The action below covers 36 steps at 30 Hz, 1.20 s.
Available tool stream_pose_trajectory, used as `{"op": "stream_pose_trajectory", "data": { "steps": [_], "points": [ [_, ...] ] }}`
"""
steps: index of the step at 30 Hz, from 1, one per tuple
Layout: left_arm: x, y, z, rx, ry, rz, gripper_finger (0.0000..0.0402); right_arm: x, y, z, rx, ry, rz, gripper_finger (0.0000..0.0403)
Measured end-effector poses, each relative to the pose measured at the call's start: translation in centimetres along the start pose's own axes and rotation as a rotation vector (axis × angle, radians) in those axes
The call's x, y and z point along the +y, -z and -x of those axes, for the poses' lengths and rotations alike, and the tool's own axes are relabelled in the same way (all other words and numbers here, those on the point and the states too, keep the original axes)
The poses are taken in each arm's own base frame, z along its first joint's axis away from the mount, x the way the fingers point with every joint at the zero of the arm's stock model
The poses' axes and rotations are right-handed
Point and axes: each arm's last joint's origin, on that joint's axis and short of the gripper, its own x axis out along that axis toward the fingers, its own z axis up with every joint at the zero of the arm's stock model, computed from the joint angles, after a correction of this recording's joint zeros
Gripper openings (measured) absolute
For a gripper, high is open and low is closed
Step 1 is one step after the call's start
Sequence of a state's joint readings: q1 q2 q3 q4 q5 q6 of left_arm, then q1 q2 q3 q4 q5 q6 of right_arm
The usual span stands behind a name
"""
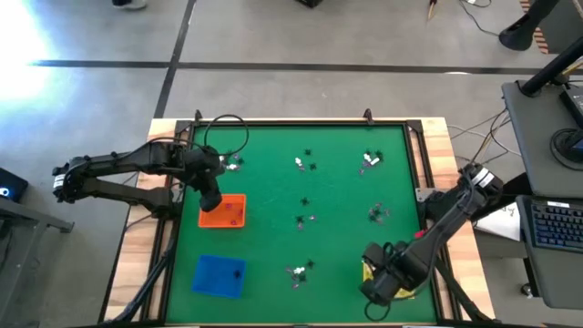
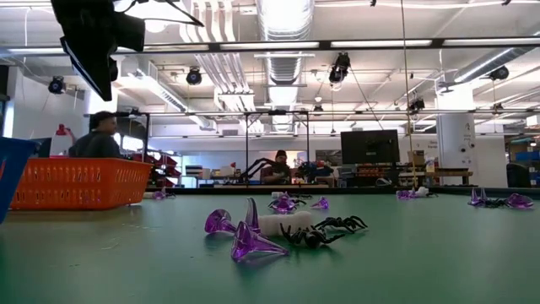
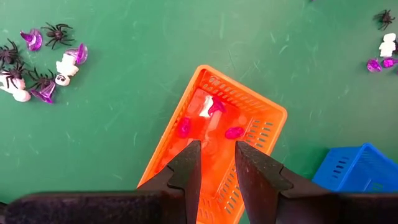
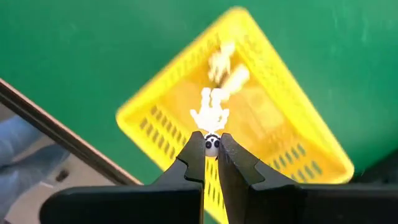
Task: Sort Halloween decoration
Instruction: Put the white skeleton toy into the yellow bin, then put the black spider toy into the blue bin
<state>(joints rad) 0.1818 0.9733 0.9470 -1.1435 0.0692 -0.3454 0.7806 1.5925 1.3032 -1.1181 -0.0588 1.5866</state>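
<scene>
Tiny white, black and purple Halloween trinkets lie in small clusters on the green mat (image 1: 305, 164), one cluster close up in the low view (image 2: 278, 232). My left gripper (image 3: 216, 165) hangs open above the orange tray (image 3: 217, 134), which holds a few purple and white trinkets; nothing is between its fingers. My right gripper (image 4: 211, 152) is near the table's front right corner, above the yellow tray (image 4: 273, 124), shut on a white skeleton trinket (image 4: 210, 115). More white pieces (image 4: 225, 68) lie in that tray. In the high view the right gripper (image 1: 383, 284) covers most of the yellow tray (image 1: 367, 270). My right gripper pinches the white skeleton by its skull (image 4: 211, 144) between its two fingertips (image 4: 194, 152). The fingers point down from above. The skeleton's body (image 4: 210, 112) hangs below the fingers, clear of the yellow tray beneath it.
A blue tray (image 1: 219, 275) stands near the front edge, in front of the orange one. A black frame (image 1: 437, 173) borders the mat. Cables and a desk with a keyboard (image 1: 556, 223) lie off the right side. People sit in the room behind the table (image 2: 99, 135).
</scene>
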Motion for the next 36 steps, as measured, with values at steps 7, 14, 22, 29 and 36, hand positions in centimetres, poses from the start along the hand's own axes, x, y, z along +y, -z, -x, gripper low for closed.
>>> {"op": "stream_pose_trajectory", "data": {
  "steps": [7, 14, 22, 29, 36],
  "points": [
    [0.0, 0.0, 0.0, 0.0, 0.0, -0.001, 0.008, -0.2, 1.8, -0.2, 0.007, 0.01, -0.066, 0.0013],
    [0.0, 0.0, 0.0, 0.0, 0.001, -0.044, 0.008, -0.3, 2.2, -0.4, 0.006, 0.02, -0.129, 0.0023],
    [0.0, 0.0, 0.0, 0.0, 0.001, -0.073, 0.008, -0.6, 2.1, -0.8, 0.002, 0.039, -0.169, 0.0088],
    [0.0, 0.0, 0.0, -0.001, 0.001, -0.113, 0.008, -0.6, 2.1, -0.8, -0.003, 0.042, -0.25, 0.0116],
    [-0.4, -1.1, 0.1, -0.124, 0.03, -0.244, 0.008, -1.6, 1.4, -0.7, -0.219, 0.076, -0.585, 0.0121]
  ]
}}
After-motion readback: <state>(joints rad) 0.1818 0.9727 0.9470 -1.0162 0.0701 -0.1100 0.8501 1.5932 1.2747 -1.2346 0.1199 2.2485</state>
